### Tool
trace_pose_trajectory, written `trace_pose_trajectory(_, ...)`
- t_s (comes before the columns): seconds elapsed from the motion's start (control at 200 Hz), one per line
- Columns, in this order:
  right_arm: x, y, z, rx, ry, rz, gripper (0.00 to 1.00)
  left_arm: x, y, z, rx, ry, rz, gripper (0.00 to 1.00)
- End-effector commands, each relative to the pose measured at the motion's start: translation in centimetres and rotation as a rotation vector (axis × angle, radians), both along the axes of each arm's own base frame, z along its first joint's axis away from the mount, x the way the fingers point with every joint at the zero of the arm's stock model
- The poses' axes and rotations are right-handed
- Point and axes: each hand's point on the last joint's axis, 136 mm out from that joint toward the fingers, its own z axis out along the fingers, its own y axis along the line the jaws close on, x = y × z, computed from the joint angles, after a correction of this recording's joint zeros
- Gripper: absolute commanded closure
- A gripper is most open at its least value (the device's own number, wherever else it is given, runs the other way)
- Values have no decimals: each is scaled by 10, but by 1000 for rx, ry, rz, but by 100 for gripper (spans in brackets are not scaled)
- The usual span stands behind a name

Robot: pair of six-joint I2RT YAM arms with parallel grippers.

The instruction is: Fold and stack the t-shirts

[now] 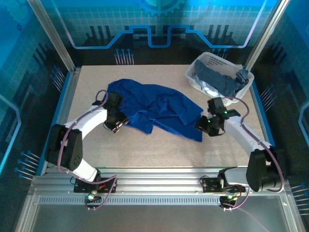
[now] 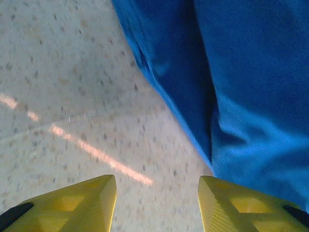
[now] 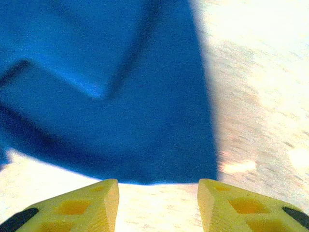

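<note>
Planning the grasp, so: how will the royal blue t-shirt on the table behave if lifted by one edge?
Probably floppy: the blue t-shirt lies crumpled with soft folds, so it should sag from any pinch. Likely light: its corner by the right gripper lies thin and flat. Pushed, it would probably bunch rather than slide whole.

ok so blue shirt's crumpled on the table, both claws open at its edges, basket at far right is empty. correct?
Not empty: the basket holds crumpled grey-blue shirts, as the top external view shows. The rest holds: the blue shirt lies crumpled on the table, with the left claw and right claw open at its edges.
</note>
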Motion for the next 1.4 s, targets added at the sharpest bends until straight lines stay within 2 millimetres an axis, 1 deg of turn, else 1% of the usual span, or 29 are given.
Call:
trace_pose_trajectory(0.0,-17,-6,-15,57,79,-60,51,18,1,-5,-34,-32,49,50)
trace_pose_trajectory(0.055,-23,-7,-25,68,116,-79,51,19,1,-10,-27,-16,41,50)
trace_pose_trajectory(0.1,-24,-7,-31,77,130,-91,51,20,1,-15,-24,-6,40,51)
trace_pose_trajectory(0.215,-19,-2,-41,110,143,-116,51,24,1,-23,-20,2,38,54)
trace_pose_trajectory(0.305,-18,1,-50,124,175,-135,52,23,6,-28,14,31,42,55)
trace_pose_trajectory(0.37,-16,1,-57,126,189,-143,53,29,7,-30,21,11,48,57)
trace_pose_trajectory(0.41,-16,1,-61,122,206,-152,56,33,6,-31,18,-3,49,62)
trace_pose_trajectory(0.47,-16,1,-66,120,224,-166,63,40,6,-32,22,-20,48,74)
trace_pose_trajectory(0.5,-14,1,-68,118,224,-171,68,43,7,-32,29,-28,50,82)
trace_pose_trajectory(0.565,-8,1,-68,114,212,-184,85,46,12,-25,60,-51,50,100)
trace_pose_trajectory(0.61,-3,-1,-65,102,202,-194,94,44,19,-18,96,-59,45,100)
trace_pose_trajectory(0.66,4,-6,-59,73,185,-201,100,37,26,-9,139,-60,31,100)
trace_pose_trajectory(0.745,20,-14,-44,16,141,-190,100,20,40,5,209,-48,-8,100)
trace_pose_trajectory(0.78,20,-19,-43,-13,149,-189,100,12,46,10,232,-46,-19,100)
trace_pose_trajectory(0.79,27,-19,-37,-16,131,-187,100,10,47,11,238,-45,-22,100)
trace_pose_trajectory(0.805,30,-20,-34,-23,126,-184,100,7,50,13,246,-47,-26,100)
trace_pose_trajectory(0.845,33,-23,-31,-41,133,-177,100,-2,57,17,260,-49,-30,100)
trace_pose_trajectory(0.97,35,-29,-30,-81,173,-166,100,-28,82,26,288,-25,-28,100)
trace_pose_trajectory(1.07,33,-32,-30,-105,196,-166,100,-38,104,32,340,-11,-54,100)
trace_pose_trajectory(1.16,30,-35,-32,-126,212,-166,100,-41,121,31,379,11,-75,100)
trace_pose_trajectory(1.231,29,-34,-36,-128,222,-154,100,-35,132,25,406,13,-92,100)
trace_pose_trajectory(1.271,28,-34,-38,-131,227,-147,100,-30,139,24,434,13,-101,97)
trace_pose_trajectory(1.321,27,-35,-39,-139,234,-140,100,-20,149,30,498,-2,-116,94)
trace_pose_trajectory(1.396,27,-37,-39,-153,235,-131,100,-2,157,41,556,-54,-130,96)
